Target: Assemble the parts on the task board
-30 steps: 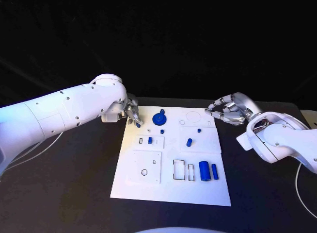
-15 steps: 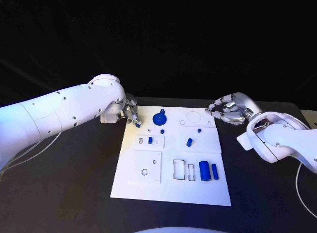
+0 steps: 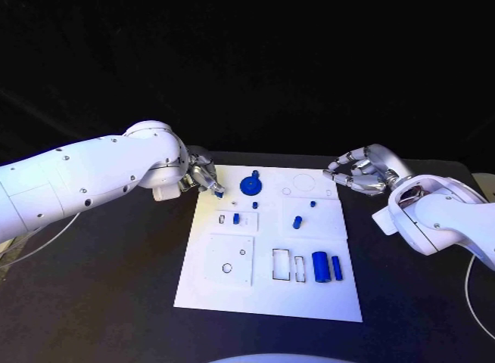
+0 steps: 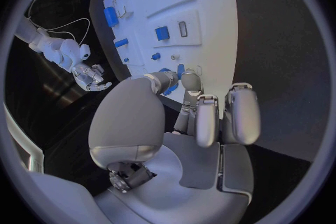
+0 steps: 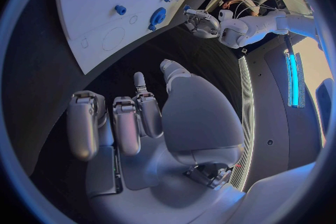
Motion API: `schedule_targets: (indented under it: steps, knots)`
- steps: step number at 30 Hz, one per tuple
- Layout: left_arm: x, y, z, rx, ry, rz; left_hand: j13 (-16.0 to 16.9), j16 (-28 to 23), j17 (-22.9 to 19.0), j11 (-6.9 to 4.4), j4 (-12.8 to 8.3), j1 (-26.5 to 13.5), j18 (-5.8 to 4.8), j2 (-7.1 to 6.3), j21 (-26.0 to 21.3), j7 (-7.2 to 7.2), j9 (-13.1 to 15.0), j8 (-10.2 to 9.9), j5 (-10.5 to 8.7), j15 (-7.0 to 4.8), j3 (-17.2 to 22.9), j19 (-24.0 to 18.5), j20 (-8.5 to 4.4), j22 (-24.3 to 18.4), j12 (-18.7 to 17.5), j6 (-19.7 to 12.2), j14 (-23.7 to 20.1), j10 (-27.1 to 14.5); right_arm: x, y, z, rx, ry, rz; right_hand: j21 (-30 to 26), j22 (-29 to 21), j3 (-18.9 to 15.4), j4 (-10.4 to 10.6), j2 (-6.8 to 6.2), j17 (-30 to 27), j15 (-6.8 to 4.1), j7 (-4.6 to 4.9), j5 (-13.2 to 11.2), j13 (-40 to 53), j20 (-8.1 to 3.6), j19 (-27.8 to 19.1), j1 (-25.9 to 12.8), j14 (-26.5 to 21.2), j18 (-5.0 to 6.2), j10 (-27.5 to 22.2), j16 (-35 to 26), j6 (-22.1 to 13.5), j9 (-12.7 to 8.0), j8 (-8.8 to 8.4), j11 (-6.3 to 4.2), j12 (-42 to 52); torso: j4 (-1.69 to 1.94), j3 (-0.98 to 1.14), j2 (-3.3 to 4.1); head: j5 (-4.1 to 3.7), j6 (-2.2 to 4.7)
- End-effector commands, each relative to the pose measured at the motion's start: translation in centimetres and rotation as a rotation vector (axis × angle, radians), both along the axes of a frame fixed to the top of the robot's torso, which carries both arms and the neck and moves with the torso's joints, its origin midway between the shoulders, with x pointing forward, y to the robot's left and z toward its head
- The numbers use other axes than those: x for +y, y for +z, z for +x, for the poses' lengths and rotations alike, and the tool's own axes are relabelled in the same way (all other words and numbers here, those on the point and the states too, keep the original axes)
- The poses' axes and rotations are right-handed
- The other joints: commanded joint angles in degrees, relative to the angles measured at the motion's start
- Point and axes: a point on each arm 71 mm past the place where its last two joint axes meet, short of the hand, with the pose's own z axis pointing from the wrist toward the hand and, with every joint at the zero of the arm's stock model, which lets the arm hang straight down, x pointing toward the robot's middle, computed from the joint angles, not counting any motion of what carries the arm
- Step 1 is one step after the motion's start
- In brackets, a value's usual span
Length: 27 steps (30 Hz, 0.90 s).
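Note:
The white task board (image 3: 313, 295) lies in the middle of the black table. On its far part sits a blue gear (image 3: 249, 184). Small blue pegs (image 3: 255, 204) and short blue pieces (image 3: 297, 221) lie mid-board, and two blue cylinders (image 3: 319, 266) lie side by side at the near right. My left hand (image 3: 198, 178) hovers at the board's far left corner and pinches a small blue part (image 3: 219, 194) at its fingertips (image 4: 190, 83). My right hand (image 3: 362, 172) hangs just off the far right corner, fingers loosely curled around nothing (image 5: 154, 123).
Outlined recesses (image 3: 281, 265) mark the board beside the cylinders, and a round one (image 3: 306, 182) lies near the far right corner. Bare black table (image 3: 94, 302) runs along both sides of the board. A white cable (image 3: 471, 302) hangs at the right edge.
My left arm has swung a little, and its hand with the small blue part has risen slightly from the board. The right hand has stayed where it was.

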Motion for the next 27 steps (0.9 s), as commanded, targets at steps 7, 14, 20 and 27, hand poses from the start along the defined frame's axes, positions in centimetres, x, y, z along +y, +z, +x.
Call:
schedule_targets:
  steps: [7, 14, 20, 27]
  knots:
    - [0.4, -0.6, -2.2, -0.09, 0.033, -0.083, 1.5, 0.3, 11.3, -0.15, -10.0, -1.5, -0.35, -0.75, 0.9, -0.64, 2.0, 0.5, 3.27, -0.56, 10.5, 0.7, -0.31, 1.0, 1.2, 1.4, 5.0, 1.5, 0.0, 0.1, -0.1, -0.013, 0.01, -0.006, -0.4, 9.2, 0.4, 0.1, -0.08, 11.7, -0.39, -0.24, 0.3, 7.8, -0.39, 1.7, -0.4, 5.1, 0.58, -0.2, -0.3, -0.1, 0.1, 0.23, -0.37, -0.3, 0.1, -0.07, 0.02, 0.19, -0.36]
    - [0.5, -1.5, -3.6, -0.101, 0.004, -0.061, 1.8, 0.5, 11.5, -0.21, -10.1, -1.5, -0.4, -0.92, 1.1, -0.7, 2.0, 0.6, 3.53, -0.61, 10.5, 0.8, -0.35, 1.3, 1.4, 1.5, 5.0, 1.7, 0.1, 0.1, 0.0, -0.015, 0.012, -0.007, -0.4, 9.2, 0.4, 0.1, -0.08, 11.7, -0.39, -0.24, 0.3, 7.8, -0.39, 1.7, -0.4, 5.1, 0.58, -0.2, -0.3, -0.1, 0.1, 0.23, -0.37, -0.3, 0.17, -0.13, 0.09, 0.5, -0.58]
    - [0.3, -2.3, -4.2, -0.087, -0.028, -0.031, 2.1, 0.5, 11.6, -0.24, -10.2, -1.6, -0.41, -0.99, 1.1, -0.72, 2.0, 0.6, 3.6, -0.63, 10.5, 0.9, -0.35, 1.3, 1.6, 1.6, 5.0, 1.9, 0.1, 0.1, 0.0, -0.015, 0.014, -0.007, -0.4, 9.2, 0.4, 0.1, -0.08, 11.7, -0.39, -0.24, 0.3, 7.8, -0.39, 1.7, -0.4, 5.1, 0.58, -0.2, -0.3, -0.1, 0.1, 0.23, -0.37, -0.3, -0.03, -0.11, 0.14, 0.71, -0.74]
    - [-0.1, -2.8, -4.5, -0.072, -0.052, -0.013, 2.6, 0.5, 11.6, -0.28, -10.3, -1.6, -0.43, -1.11, 1.2, -0.77, 2.0, 0.6, 3.8, -0.67, 10.5, 0.9, -0.37, 1.4, 1.9, 1.7, 5.1, 2.2, 0.1, 0.1, 0.0, -0.015, 0.014, -0.007, -0.4, 9.2, 0.4, 0.1, -0.08, 11.7, -0.39, -0.24, 0.3, 7.8, -0.39, 1.7, -0.4, 5.1, 0.58, -0.2, -0.3, -0.1, 0.1, 0.23, -0.37, -0.3, -0.07, -0.07, 0.21, 0.61, -0.88]
